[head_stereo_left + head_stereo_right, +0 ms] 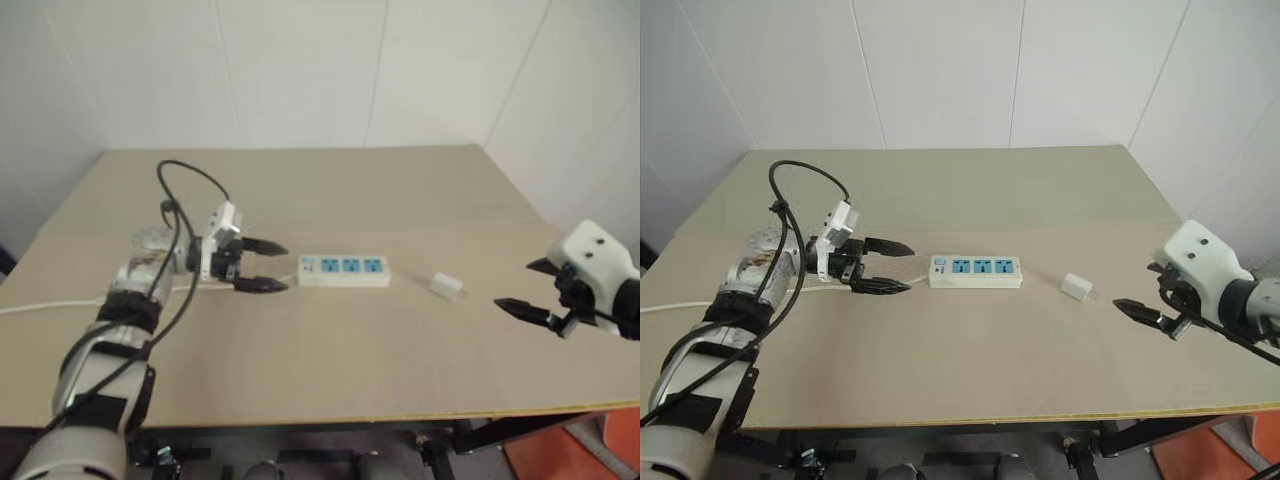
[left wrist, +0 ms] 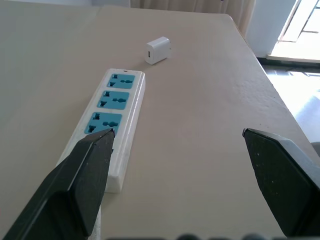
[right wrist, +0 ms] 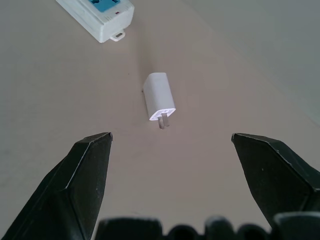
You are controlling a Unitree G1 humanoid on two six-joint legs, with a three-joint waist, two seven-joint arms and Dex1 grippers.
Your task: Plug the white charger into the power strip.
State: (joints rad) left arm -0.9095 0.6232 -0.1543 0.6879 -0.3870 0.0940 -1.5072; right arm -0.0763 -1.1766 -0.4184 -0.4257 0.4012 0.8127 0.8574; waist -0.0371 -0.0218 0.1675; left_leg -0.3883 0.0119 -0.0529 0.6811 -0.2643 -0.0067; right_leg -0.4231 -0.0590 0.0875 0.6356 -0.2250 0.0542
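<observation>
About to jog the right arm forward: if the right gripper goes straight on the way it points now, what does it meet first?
Most likely the white charger, lying loose on the table ahead of the open right gripper, prongs toward it. The power strip lies beyond.

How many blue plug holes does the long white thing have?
3. The power strip has three blue sockets in a row: one nearest the left gripper, one in the middle, one nearest the white charger.
</observation>
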